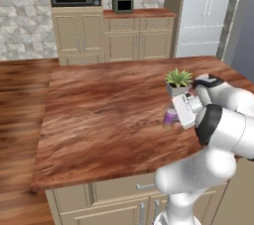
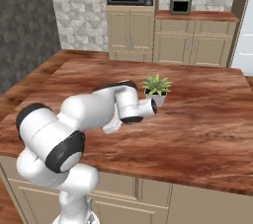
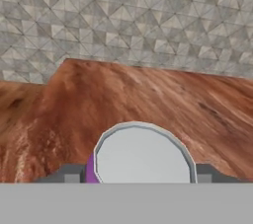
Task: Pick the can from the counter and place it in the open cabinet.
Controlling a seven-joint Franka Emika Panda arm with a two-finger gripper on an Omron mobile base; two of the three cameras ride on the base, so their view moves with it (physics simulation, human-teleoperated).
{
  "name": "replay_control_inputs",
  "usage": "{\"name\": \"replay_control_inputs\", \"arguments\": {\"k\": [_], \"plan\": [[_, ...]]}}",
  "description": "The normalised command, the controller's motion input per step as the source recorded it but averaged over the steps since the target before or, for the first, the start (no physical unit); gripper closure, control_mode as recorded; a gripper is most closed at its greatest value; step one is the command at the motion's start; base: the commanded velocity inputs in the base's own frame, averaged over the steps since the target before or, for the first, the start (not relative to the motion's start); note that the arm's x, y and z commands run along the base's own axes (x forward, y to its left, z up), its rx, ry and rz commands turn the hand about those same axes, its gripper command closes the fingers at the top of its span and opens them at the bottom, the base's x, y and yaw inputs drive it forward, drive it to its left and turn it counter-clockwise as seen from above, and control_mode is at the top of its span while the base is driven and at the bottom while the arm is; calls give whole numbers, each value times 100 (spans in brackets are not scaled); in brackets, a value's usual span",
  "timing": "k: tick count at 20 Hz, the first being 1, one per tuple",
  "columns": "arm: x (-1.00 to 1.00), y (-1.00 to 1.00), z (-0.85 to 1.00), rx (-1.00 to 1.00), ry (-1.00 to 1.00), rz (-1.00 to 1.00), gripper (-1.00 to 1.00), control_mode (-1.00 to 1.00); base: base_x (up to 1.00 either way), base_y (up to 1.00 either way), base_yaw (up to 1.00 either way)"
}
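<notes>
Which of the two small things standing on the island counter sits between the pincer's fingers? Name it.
The purple can with the silver top, flanked by the pincer fingers in the hand view. The potted plant stands free behind it, green-leaved in a grey pot.

Purple can w/ silver top, reddish-brown wood-grain counter, green plant
</notes>
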Motion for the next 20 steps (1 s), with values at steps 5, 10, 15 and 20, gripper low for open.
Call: {"name": "replay_control_inputs", "arguments": {"k": [5, 10, 15, 20], "plan": [[-47, -2, 71, 0, 0, -2, 100, -100, 0, 0, 0], [-46, 0, 59, 0, 0, -1, 100, -100, 0, 0, 0], [-43, 0, 54, 0, 0, -1, 100, -100, 0, 0, 0], [-15, 3, 42, -1, 0, -4, 100, -100, 0, 0, 0]]}}
